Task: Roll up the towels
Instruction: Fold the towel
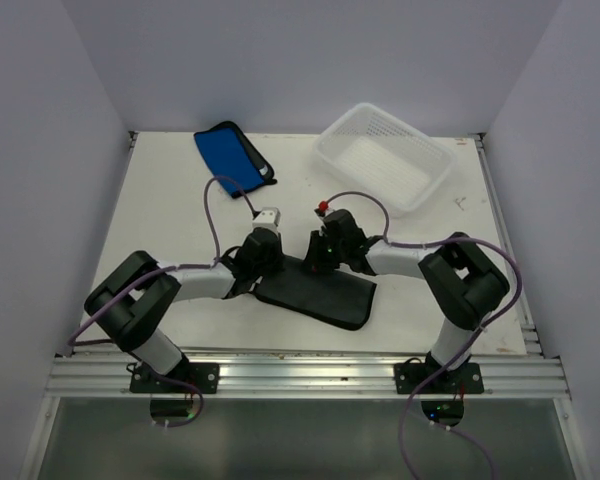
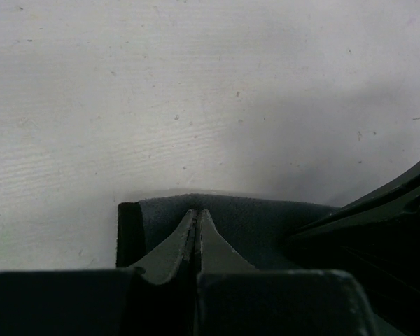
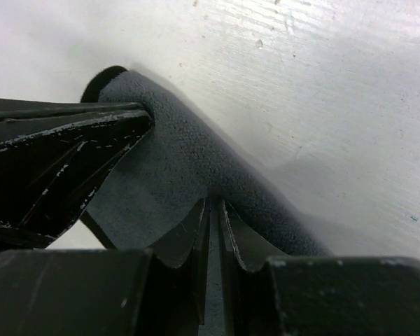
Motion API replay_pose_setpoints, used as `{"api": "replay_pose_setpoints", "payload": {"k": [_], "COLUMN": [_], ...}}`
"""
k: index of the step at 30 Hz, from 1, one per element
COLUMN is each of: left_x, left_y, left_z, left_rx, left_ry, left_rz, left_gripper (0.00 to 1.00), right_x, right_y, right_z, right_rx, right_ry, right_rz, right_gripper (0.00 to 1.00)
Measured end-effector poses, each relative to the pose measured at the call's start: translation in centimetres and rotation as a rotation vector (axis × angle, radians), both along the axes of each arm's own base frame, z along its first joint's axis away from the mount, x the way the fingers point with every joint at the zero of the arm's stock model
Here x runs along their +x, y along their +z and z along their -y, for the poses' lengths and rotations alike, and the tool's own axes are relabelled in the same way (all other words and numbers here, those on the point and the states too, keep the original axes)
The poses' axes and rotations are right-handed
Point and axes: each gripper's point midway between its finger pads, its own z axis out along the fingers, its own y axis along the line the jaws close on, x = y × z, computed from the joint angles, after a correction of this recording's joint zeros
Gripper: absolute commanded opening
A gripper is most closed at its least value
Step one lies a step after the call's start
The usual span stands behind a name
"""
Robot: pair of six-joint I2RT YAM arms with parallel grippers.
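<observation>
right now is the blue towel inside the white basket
No, the blue towel lies flat on the table, to the left of the white basket and apart from it.

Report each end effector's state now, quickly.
Left end effector: closed, tips at the edge of the dark grey flat cloth towel; a grip cannot be told.
Right end effector: closed on that towel's raised fold.

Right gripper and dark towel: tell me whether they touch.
Touching. The right wrist view shows the right gripper closed on a raised fold of the dark towel.
</observation>
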Motion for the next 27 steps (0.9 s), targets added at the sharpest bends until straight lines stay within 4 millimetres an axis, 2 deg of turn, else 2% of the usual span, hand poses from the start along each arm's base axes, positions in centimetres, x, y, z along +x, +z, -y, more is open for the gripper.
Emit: {"api": "replay_pose_setpoints", "payload": {"k": [5, 11, 17, 22, 27], "left_x": [0.3, 0.9, 1.1, 1.2, 1.2], "left_y": [-1.0, -1.6, -1.5, -1.5, -1.6], "left_z": [-0.2, -0.3, -0.6, -0.8, -1.0], "left_rx": [0.02, 0.038, 0.041, 0.041, 0.045], "left_ry": [0.019, 0.04, 0.07, 0.084, 0.098], "left_rz": [-0.005, -0.009, -0.006, -0.007, -0.007], "left_gripper": [0.0, 0.0, 0.0, 0.0, 0.0], "right_x": [-0.1, 0.5, 0.8, 0.5, 0.5], "right_y": [-1.0, -0.3, -0.6, -1.0, -0.5], "right_z": [0.0, -0.4, 0.0, 1.2, 3.0], "right_rx": [-0.016, -0.007, -0.028, -0.049, -0.057], "right_ry": [0.0, 0.002, -0.011, -0.034, -0.067], "right_rz": [-0.015, 0.004, 0.012, 0.007, 0.016], "right_gripper": [0.14, 0.21, 0.21, 0.22, 0.22]}}
